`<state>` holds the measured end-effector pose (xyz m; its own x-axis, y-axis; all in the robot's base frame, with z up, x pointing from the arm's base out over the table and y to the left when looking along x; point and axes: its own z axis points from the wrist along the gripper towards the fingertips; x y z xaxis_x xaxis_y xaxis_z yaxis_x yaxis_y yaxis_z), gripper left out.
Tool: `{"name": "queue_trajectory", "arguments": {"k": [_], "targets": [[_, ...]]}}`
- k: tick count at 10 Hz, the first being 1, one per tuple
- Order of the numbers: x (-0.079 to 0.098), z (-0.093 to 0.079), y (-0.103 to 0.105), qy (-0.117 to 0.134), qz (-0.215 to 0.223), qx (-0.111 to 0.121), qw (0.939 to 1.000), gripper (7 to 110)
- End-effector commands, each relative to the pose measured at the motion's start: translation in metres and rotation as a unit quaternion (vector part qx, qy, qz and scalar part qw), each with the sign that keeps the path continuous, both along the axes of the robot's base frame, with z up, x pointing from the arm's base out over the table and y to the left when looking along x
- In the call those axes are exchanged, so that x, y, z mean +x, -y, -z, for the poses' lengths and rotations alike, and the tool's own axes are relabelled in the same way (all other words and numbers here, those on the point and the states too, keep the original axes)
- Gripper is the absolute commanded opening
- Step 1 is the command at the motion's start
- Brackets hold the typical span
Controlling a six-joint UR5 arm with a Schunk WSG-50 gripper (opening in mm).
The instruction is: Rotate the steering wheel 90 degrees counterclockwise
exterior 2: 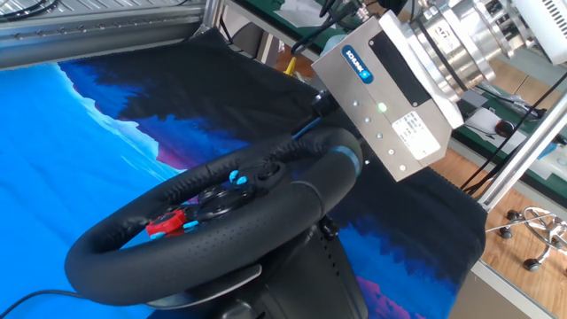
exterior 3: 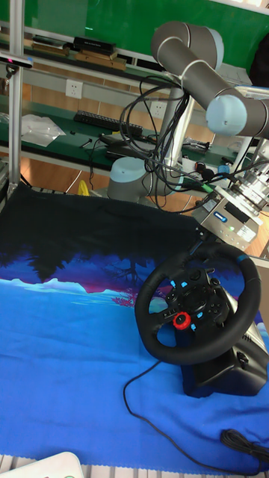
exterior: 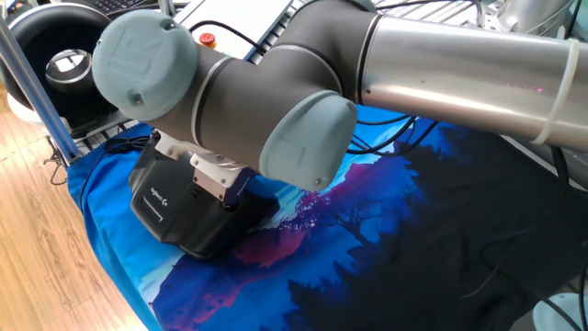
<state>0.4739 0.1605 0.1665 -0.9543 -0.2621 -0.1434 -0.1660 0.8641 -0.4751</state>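
Note:
The steering wheel (exterior 2: 190, 232) is a black rim with a blue stripe (exterior 2: 353, 161) and red and blue hub buttons, on a bulky black base (exterior: 175, 207). In the tall fixed view the steering wheel (exterior 3: 153, 317) faces the camera, its stripe at the upper right. My gripper (exterior 2: 326, 124) reaches down from its silver body to the far side of the rim, just beside the stripe. Its fingertips are hidden behind the rim, so the grip is unclear. In the tall fixed view the gripper (exterior 3: 203, 243) meets the rim's top edge.
A blue and black printed cloth (exterior 2: 106, 115) covers the table. A black ring-shaped device with a white centre (exterior: 57, 57) stands beyond the table's corner. The wheel's cable (exterior 3: 149, 418) trails over the cloth. Metal frame posts (exterior 2: 213, 18) and cluttered shelves ring the table.

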Motion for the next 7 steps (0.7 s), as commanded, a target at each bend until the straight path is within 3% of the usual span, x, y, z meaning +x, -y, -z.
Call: {"name": "queue_trajectory", "arguments": {"k": [1, 7], "targets": [[0.003, 0.011, 0.002, 0.003, -0.007, 0.007, 0.9999, 7], [0.010, 0.019, 0.009, 0.009, -0.028, 0.010, 0.9995, 7]]}}
